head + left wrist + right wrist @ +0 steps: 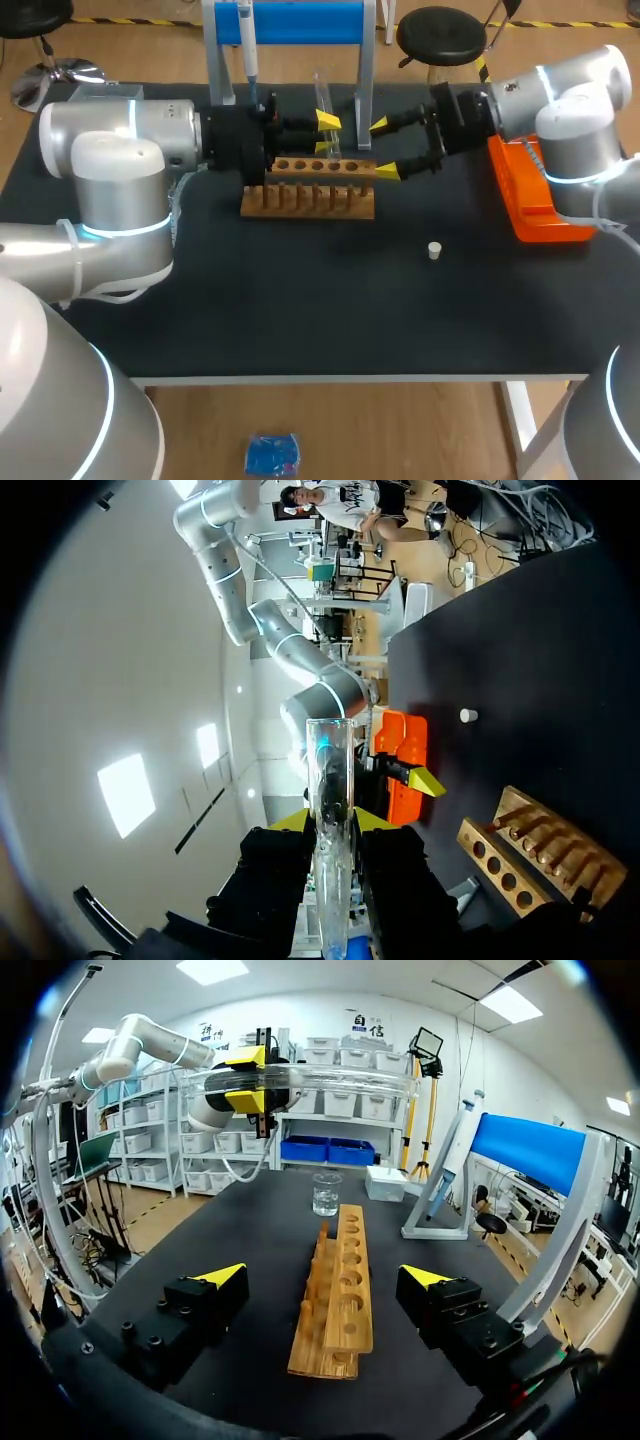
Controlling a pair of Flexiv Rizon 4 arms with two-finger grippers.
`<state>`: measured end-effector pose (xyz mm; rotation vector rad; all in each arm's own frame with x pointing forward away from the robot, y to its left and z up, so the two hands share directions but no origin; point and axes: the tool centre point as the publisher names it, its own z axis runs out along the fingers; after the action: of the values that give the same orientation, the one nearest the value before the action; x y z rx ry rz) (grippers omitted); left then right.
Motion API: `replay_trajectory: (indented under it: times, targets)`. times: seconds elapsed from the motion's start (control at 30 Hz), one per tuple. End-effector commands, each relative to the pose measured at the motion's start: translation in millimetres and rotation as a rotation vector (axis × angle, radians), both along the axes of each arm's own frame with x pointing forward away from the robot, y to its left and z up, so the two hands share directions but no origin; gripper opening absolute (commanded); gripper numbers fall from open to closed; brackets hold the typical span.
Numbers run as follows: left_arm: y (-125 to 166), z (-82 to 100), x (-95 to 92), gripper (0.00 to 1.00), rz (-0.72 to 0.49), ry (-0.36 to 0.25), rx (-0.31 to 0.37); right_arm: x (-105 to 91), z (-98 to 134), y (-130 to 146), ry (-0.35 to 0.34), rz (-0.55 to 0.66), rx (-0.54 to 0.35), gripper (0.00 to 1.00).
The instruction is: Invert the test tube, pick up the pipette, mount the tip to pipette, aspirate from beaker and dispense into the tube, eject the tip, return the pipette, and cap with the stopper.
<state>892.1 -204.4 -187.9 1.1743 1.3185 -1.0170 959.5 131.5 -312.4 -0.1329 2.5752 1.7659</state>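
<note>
A white stopper (pixel 434 250) lies on the black table (pixel 300 310); behind it stands the wooden rack (pixel 308 190); above the rack the left gripper (pixel 325 133) clamps a clear test tube (pixel 323 95), facing the right gripper (pixel 383 148), its fingers spread and holding nothing; farthest back, the pipette (pixel 247 45) hangs on its blue stand (pixel 300 22).

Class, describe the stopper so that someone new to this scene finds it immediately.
Start at the black table and find the wooden rack. Nearer the front edge, between rack and orange box, the stopper sits alone: the only small white plug.
</note>
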Motion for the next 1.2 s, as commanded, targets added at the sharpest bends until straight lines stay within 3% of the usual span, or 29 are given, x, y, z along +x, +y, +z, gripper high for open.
replay_trajectory:
  times: [0.03, 0.17, 0.23, 0.33, 0.43, 0.53, 0.6, 0.67, 1.2]
  targets:
    - [-0.1, -0.3, -0.2, 0.0, 0.001, -0.003, -0.002, 0.5, 0.8, -1.1, 0.001, 0.004, -0.003, 1.0]
    - [-0.1, -0.3, -0.2, 0.0, 0.001, -0.003, -0.002, 0.5, 0.8, -1.1, 0.001, 0.004, -0.003, 1.0]
    - [2.8, -0.6, 10.2, 0.0, 0.08, 0.057, 0.013, 0.5, 0.8, -1.1, 0.001, 0.004, -0.003, 1.0]
    - [7.1, 8.7, 24.1, 0.0, 0.173, 0.139, -0.037, 0.5, 0.8, -1.1, 0.001, 0.004, -0.003, 1.0]
    - [10.4, 15.9, 34.8, 0.0, 0.243, 0.265, -0.053, 0.5, 0.8, -1.1, 0.001, 0.004, -0.003, 1.0]
    - [12.7, 21.5, 41.5, 0.0, 0.264, 0.397, -0.087, 0.5, 0.8, -1.1, 0.001, 0.004, -0.003, 1.0]
    - [12.1, 27.8, 43.7, 0.0, 0.257, 0.454, -0.11, 0.5, 0.8, -1.1, 0.001, 0.004, -0.003, 1.0]
    - [11.7, 35.7, 45.0, 0.0, 0.26, 0.474, -0.12, 0.5, 0.8, -1.1, 0.001, 0.004, -0.003, 1.0]
    - [11.7, 35.7, 45.0, 0.0, 0.26, 0.474, -0.12, 0.5, 0.8, -1.1, 0.001, 0.004, -0.003, 1.0]
